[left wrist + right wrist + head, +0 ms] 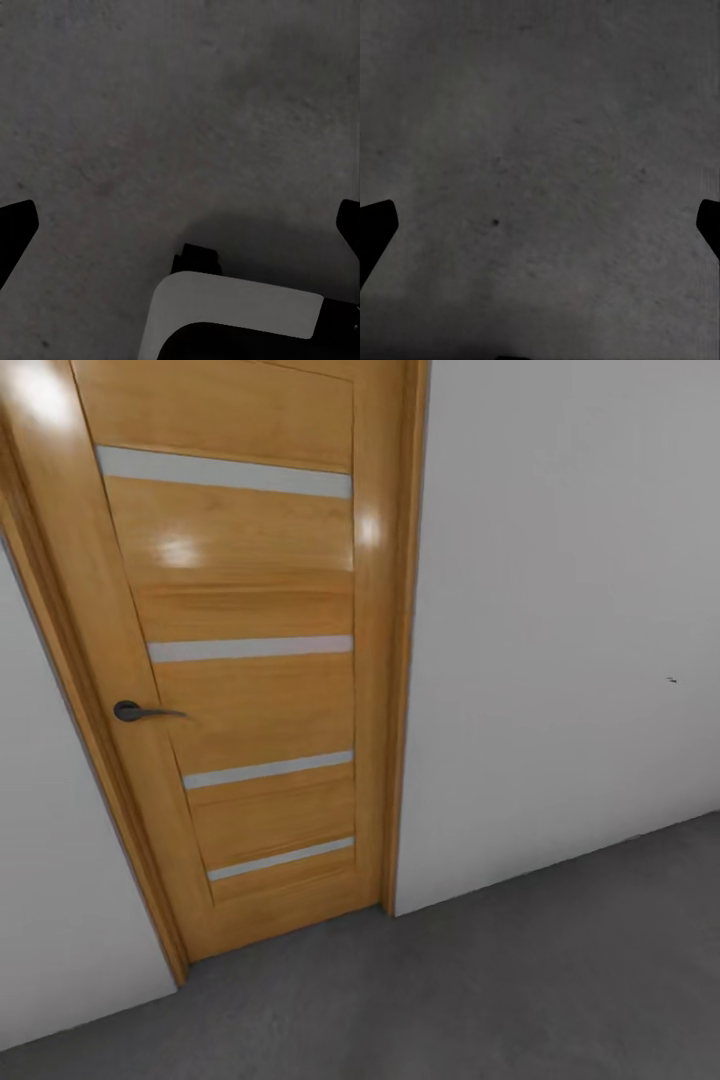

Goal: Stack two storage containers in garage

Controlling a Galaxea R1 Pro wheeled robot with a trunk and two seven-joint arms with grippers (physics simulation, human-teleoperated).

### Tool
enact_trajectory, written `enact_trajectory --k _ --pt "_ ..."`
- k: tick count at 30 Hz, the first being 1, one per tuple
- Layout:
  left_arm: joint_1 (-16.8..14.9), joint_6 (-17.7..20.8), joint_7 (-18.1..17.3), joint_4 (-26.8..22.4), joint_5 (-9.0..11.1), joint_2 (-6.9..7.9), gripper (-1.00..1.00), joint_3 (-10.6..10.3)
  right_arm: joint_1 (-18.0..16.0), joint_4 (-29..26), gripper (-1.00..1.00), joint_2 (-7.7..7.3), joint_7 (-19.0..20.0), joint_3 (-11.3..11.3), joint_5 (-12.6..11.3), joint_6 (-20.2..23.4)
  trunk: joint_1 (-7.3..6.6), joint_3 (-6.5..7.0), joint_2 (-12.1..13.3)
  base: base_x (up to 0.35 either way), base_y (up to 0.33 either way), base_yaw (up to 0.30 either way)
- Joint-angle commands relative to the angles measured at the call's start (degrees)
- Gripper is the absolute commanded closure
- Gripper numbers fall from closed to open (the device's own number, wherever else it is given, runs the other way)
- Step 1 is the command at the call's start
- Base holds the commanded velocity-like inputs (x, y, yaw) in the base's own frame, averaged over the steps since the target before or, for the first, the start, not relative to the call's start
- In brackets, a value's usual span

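Facing closed wooden door point(240, 660), grey floor point(500, 1000) below. Left gripper point(180, 225) and right gripper point(540, 225) spread wide, carrying nothing. Judging bins not yet fetched; everything remaining.

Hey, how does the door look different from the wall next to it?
The door is glossy orange-brown wood with four pale horizontal strips and a dark lever handle; the wall is plain, matte white. The door sits in a wooden frame; the wall is unframed. Both reach the dark grey floor.

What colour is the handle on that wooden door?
The door handle is dark grey, nearly black, against the honey-coloured wooden door. It shows best in the head view.
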Motion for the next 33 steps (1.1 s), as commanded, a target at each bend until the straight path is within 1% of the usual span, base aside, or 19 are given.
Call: enact_trajectory --k 1,12,33 --pt "0.0 0.0 0.1 -0.1 0.5 0.0 -1.0 -0.1 0.0 0.0 -1.0 -0.01 0.0 0.0 0.6 -0.1 0.03 -0.05 0.0 0.266 -0.162 0.295" --pt "0.0 0.0 0.1 -0.1 0.5 0.0 -1.0 -0.1 0.0 0.0 -1.0 -0.01 0.0 0.0 0.6 -0.1 0.03 -0.05 0.0 0.236 -0.146 0.296" --pt "0.0 -0.1 0.1 -0.1 0.5 -0.04 -1.0 -0.1 0.0 0.0 -1.0 -0.01 0.0 0.0 0.6 -0.2 0.03 -0.05 0.0 0.008 -0.005 0.297"
